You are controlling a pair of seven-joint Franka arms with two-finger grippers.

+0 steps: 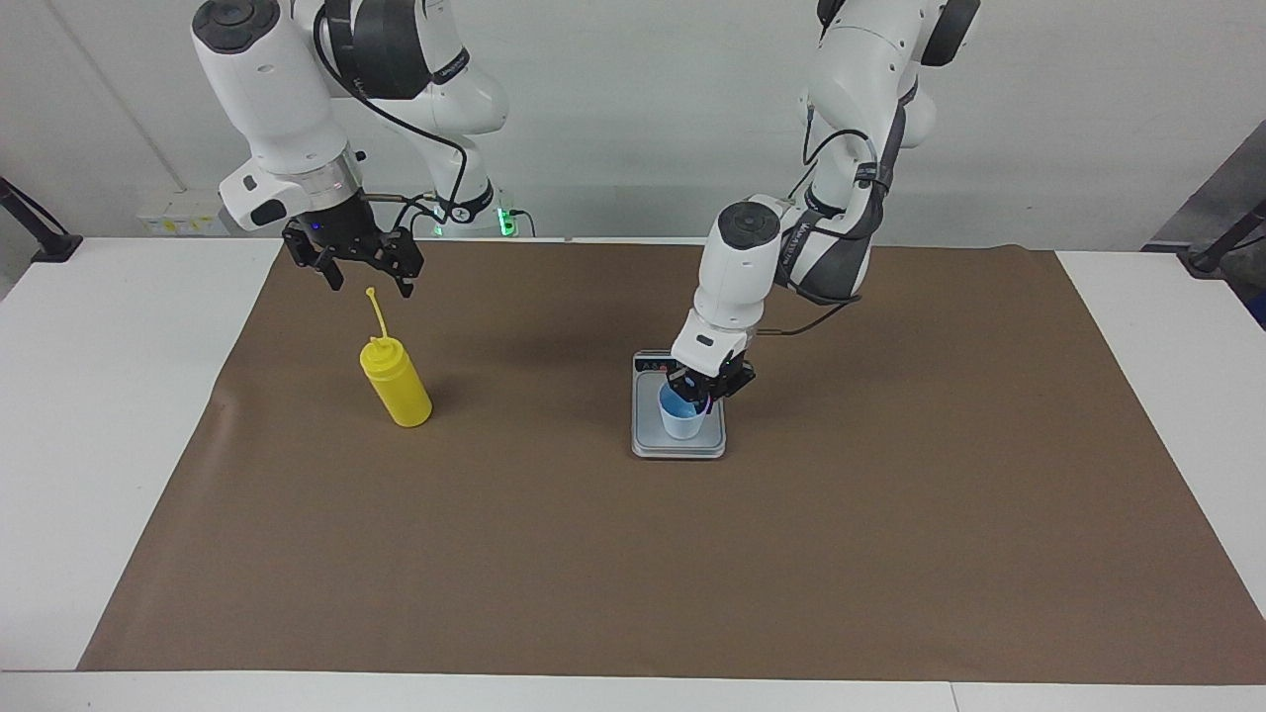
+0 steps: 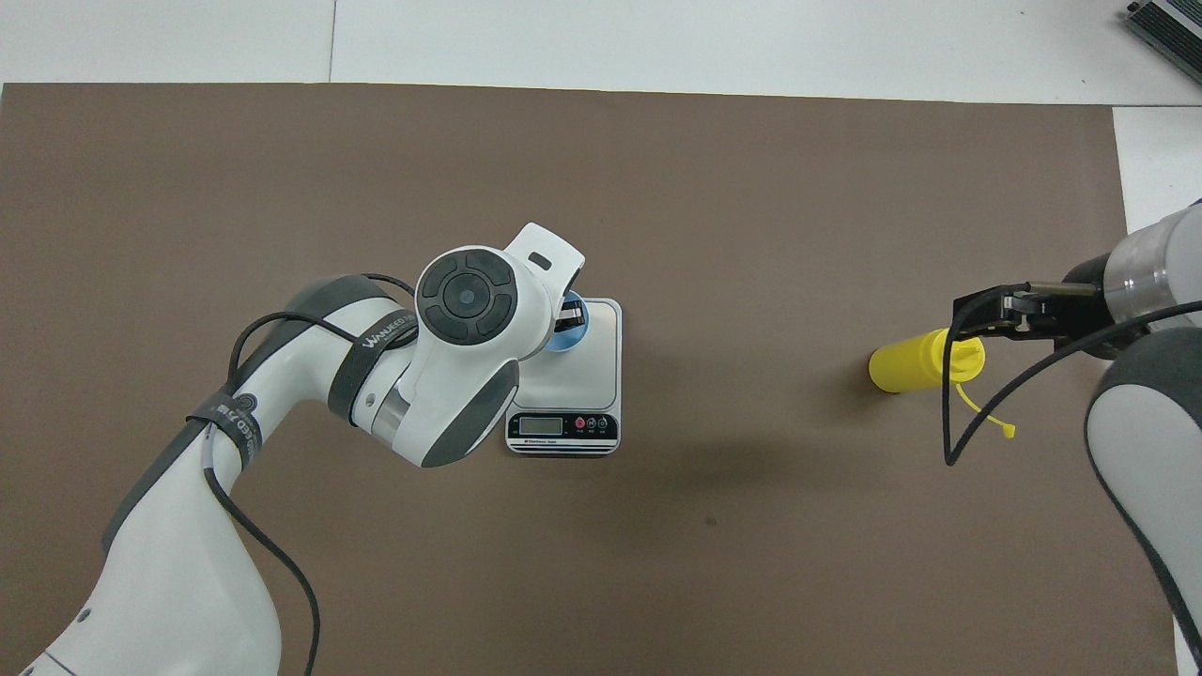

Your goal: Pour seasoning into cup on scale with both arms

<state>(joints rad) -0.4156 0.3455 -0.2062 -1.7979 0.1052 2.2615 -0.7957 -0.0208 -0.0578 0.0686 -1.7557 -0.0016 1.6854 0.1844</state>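
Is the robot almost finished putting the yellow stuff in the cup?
Not yet, it's only partway. Done: the blue cup stands on the scale. In hand: the left hand is right at the cup's rim; whether it grips the cup cannot be told. Left: the yellow bottle stands untouched on the brown mat, with the open right hand above it. It must be picked up, carried over and poured.
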